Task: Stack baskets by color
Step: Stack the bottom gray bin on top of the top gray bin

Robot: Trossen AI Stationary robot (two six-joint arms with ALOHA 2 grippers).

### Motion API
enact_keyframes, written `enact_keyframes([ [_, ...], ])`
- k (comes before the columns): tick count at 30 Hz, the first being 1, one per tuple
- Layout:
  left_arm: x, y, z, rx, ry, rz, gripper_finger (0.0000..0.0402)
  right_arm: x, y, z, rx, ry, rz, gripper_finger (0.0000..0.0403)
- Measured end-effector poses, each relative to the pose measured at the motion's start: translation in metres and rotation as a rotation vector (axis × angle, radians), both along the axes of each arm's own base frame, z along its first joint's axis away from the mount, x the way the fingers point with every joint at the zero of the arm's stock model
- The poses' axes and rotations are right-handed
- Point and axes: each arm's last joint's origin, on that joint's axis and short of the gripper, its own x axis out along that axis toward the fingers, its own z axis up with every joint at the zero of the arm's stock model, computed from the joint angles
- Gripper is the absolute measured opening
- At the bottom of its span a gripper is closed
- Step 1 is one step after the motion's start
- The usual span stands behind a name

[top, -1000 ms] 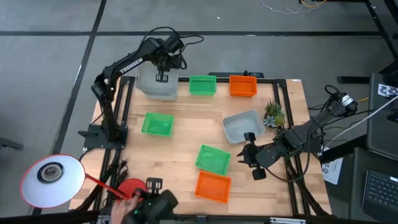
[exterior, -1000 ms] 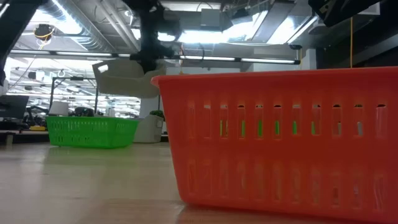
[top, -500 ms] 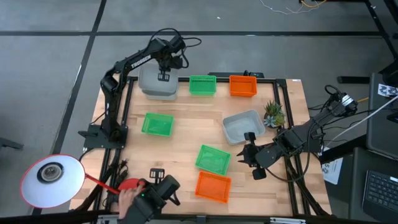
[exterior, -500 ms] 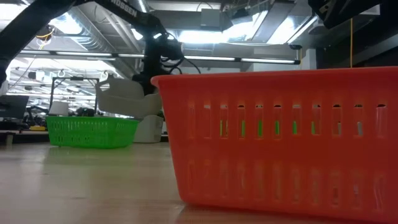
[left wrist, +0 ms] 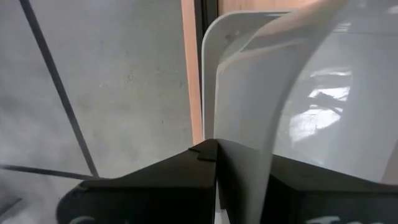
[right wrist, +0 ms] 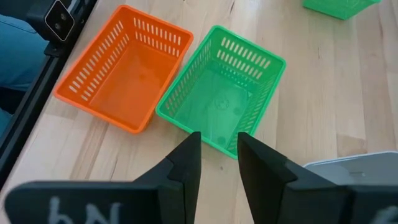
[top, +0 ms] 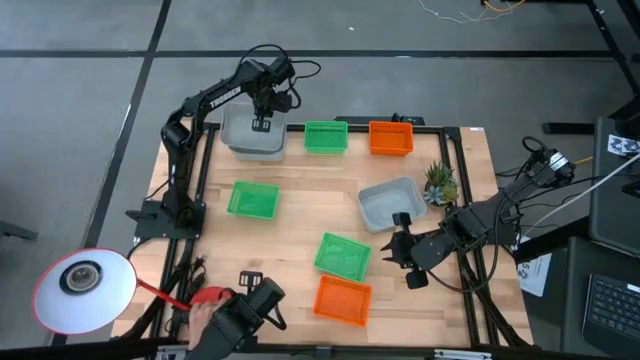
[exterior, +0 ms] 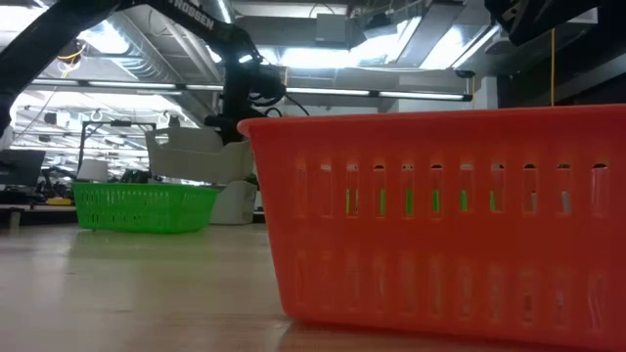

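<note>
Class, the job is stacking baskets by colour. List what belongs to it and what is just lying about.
Belongs:
- grey baskets, far left, left gripper shut on the upper one's rim
- loose grey basket
- green baskets
- orange baskets

Lying about:
- potted plant
- red disc

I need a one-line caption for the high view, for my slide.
Left gripper holds a grey basket at the table's far-left corner; right gripper waits open.

Tabletop point(top: 290, 240) pale wood, matt; baskets point(top: 343, 300) perforated plastic; grey basket point(left wrist: 298, 112) smooth, glossy.
</note>
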Motion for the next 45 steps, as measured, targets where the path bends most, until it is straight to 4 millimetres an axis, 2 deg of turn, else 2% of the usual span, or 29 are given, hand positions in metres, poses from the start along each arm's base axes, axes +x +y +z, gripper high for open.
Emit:
enact_keyframes([
  [3, 0.000, 0.002, 0.000, 0.004, -0.011, 0.000, 0.0000, 0.000, 0.000, 0.000, -0.001, 0.000, 0.001, 0.0104],
  [17, 0.006, 0.012, -0.028, -0.037, 0.021, 0.036, 0.0004, 0.000, 0.000, 0.000, 0.002, -0.001, -0.003, 0.0104],
  [31, 0.006, 0.011, -0.028, -0.027, 0.022, 0.085, 0.0050, 0.000, 0.000, 0.000, 0.001, -0.001, 0.000, 0.0104],
  [37, 0.003, 0.005, -0.016, 0.011, 0.053, 0.087, 0.0052, 0.000, 0.000, 0.000, -0.001, -0.001, 0.001, 0.0104],
  [41, 0.003, 0.005, -0.016, 0.010, 0.062, 0.074, 0.0050, 0.000, 0.000, 0.000, -0.002, -0.001, 0.002, 0.0104],
  [45, 0.003, 0.005, -0.016, 0.008, 0.068, 0.058, 0.0030, 0.000, 0.000, 0.000, 0.000, -0.001, 0.000, 0.0104],
])
